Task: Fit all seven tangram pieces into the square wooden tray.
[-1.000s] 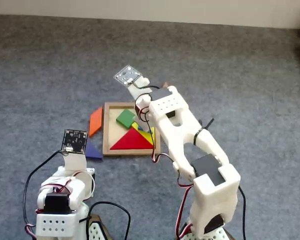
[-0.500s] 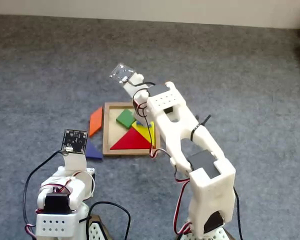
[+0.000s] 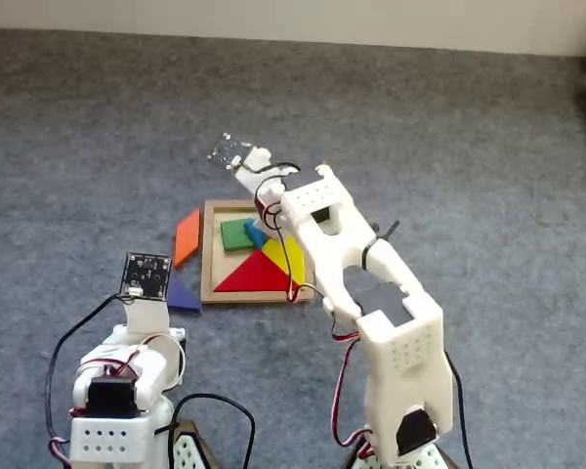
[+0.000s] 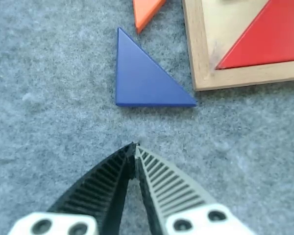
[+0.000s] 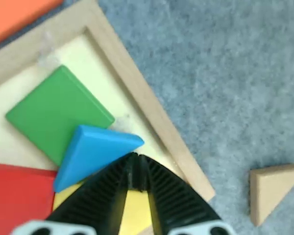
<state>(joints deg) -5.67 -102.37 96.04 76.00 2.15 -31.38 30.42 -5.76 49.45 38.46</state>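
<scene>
High view: right arm (image 3: 344, 256) covers tray (image 3: 207, 256) corner; yellow piece (image 3: 277, 257) perhaps half hidden.

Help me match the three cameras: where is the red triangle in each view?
High view: red triangle in the tray, along its edge nearest the arms.
Left wrist view: red triangle in the tray corner, close to the dark blue triangle lying outside.
Right wrist view: red triangle next to the green square and light blue triangle, by the right gripper.
Shared landmark: the tray's wooden rim.
</scene>
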